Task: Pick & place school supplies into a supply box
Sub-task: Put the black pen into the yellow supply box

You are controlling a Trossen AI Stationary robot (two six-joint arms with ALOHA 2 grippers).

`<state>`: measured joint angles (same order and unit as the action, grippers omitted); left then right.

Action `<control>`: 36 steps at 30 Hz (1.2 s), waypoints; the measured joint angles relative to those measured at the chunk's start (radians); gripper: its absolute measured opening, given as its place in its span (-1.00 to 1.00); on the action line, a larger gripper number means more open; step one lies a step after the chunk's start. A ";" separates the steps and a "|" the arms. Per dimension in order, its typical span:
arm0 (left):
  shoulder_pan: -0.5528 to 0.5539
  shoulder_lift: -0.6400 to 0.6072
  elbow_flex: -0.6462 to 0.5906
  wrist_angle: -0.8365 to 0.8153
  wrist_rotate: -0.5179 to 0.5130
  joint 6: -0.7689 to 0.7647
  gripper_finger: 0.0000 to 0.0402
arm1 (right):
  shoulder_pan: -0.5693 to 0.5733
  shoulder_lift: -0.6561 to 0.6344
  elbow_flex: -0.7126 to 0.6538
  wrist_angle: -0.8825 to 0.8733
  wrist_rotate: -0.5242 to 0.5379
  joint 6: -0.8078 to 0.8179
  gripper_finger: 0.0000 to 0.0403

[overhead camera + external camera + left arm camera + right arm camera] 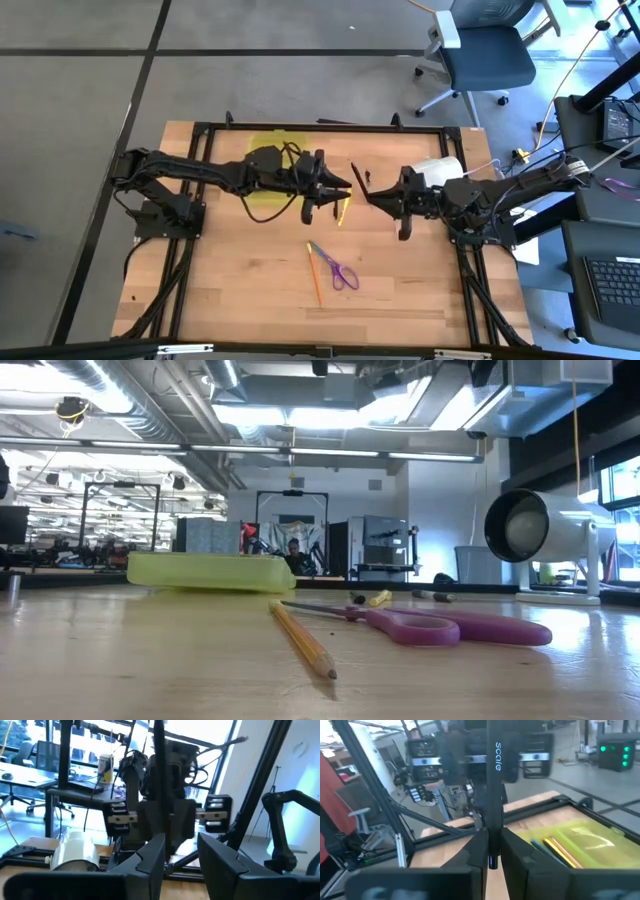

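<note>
Two pencils at least, one yellow and one blue, lie in the translucent yellow-green plastic supply box (580, 842), so we're partway through. We've got the right gripper (492, 845) clamped on a slim black pen (492, 785) with white lettering, held upright above the middle of the worktop (250, 290). Facing it, the left gripper (180, 855) hangs with its fingers a little apart; the dark upright shaft between them may be that same pen, but we can't tell whether they touch it.

Left on the worktop: the small scissors with purple plastic handles (340, 270) and a long orange pencil (314, 275) just beside them, plus a short yellow marker (379, 598) and a small dark piece (356, 598) farther back.

From overhead we get the layout: both arms meeting at the centre, the box half hidden under the left arm, and the white cylinder (436, 167) by the right arm. The low view shows neither gripper, yet it picks out those small leftovers. Only the right wrist view looks into the box.
</note>
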<state>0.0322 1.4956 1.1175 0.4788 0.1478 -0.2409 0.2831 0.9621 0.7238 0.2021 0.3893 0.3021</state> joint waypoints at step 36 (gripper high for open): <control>0.003 0.001 -0.002 0.069 0.005 0.090 -0.90 | 0.003 0.130 0.001 0.135 0.001 0.004 -0.77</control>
<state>0.0353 1.4967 1.1160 0.5480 0.1528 -0.1513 0.2859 1.0922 0.7250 0.3375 0.3904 0.3058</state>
